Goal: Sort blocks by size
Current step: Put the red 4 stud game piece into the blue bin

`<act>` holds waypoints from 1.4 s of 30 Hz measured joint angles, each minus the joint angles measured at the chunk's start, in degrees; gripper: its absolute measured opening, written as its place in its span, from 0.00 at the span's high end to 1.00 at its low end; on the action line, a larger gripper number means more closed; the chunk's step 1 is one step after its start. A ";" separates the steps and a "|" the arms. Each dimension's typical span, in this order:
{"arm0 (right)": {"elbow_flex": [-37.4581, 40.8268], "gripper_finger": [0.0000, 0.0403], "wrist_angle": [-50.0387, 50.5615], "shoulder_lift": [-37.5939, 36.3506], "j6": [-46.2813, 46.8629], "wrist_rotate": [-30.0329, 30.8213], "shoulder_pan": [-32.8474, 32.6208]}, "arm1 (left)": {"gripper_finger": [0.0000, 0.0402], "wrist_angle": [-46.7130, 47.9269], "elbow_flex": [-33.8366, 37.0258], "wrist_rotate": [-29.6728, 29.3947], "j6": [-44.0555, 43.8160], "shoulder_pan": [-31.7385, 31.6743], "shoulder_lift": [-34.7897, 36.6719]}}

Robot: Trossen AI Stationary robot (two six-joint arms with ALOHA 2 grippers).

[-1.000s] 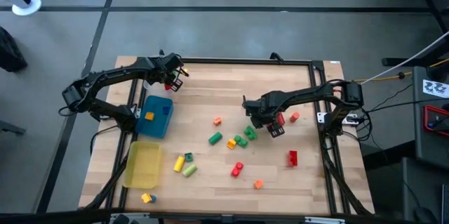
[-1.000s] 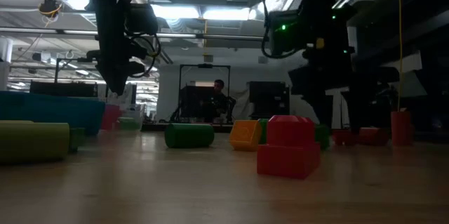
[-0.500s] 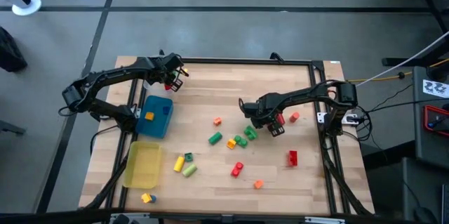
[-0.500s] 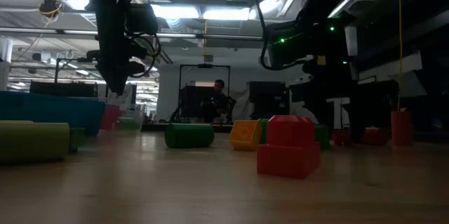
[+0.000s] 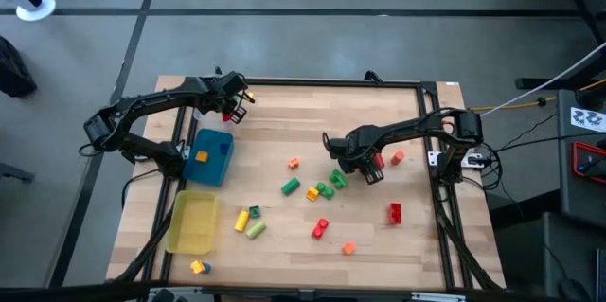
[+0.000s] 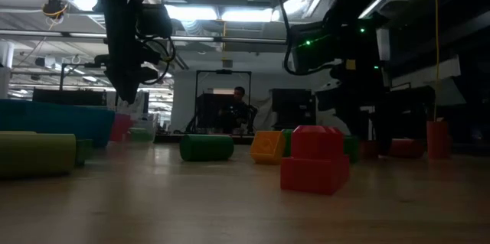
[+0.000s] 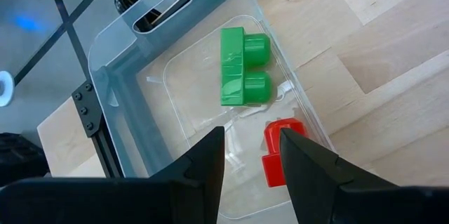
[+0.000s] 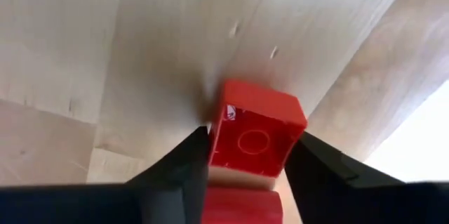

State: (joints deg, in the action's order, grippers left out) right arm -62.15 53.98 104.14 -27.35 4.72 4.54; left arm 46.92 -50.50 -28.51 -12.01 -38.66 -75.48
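I have the right gripper [image 8: 242,175] down at the wooden table [image 5: 284,132], right of centre, and its 2 fingers are clamped on the sides of a red hollow-bottomed block [image 8: 254,138], which sits squarely between them in the right wrist view. From above, that gripper [image 5: 371,171] covers most of the block; a small orange piece [image 5: 398,157] lies just beside it on the right.

My left gripper [image 7: 252,155] hangs over the clear tray [image 7: 119,76] at the table's far left corner, fingers apart with nothing between them. In that tray I see a green 2-stud brick [image 7: 242,68] and a red block [image 7: 275,155].

The other blocks lie loose across the middle of the table: a green cylinder [image 5: 290,186], a green cluster [image 5: 333,183], an orange cube [image 5: 294,163], a red brick [image 5: 395,212] and a red piece [image 5: 320,229]. A yellow-green cylinder [image 5: 256,229] lies near the yellow tray [image 5: 192,223], and the blue tray [image 5: 216,168] holds an orange piece [image 5: 201,157].

In the low view, a person [image 6: 239,106] sits in the room beyond the table.
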 joint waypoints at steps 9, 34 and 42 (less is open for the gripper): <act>-0.13 0.59 -5.25 -0.15 -0.01 -3.88 0.00 | 0.70 -0.84 0.00 0.00 0.00 0.00 0.00; -11.87 0.60 -17.95 0.13 -5.01 6.44 2.78 | 0.70 -22.12 0.00 24.56 3.57 4.68 0.00; -12.90 0.60 -30.37 0.11 -8.13 10.50 5.32 | 0.70 -30.43 0.00 30.44 -5.96 9.26 0.00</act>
State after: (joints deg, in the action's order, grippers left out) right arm -75.05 23.62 104.25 -35.48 15.22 9.85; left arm 16.48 -50.50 1.92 -17.97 -29.40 -75.48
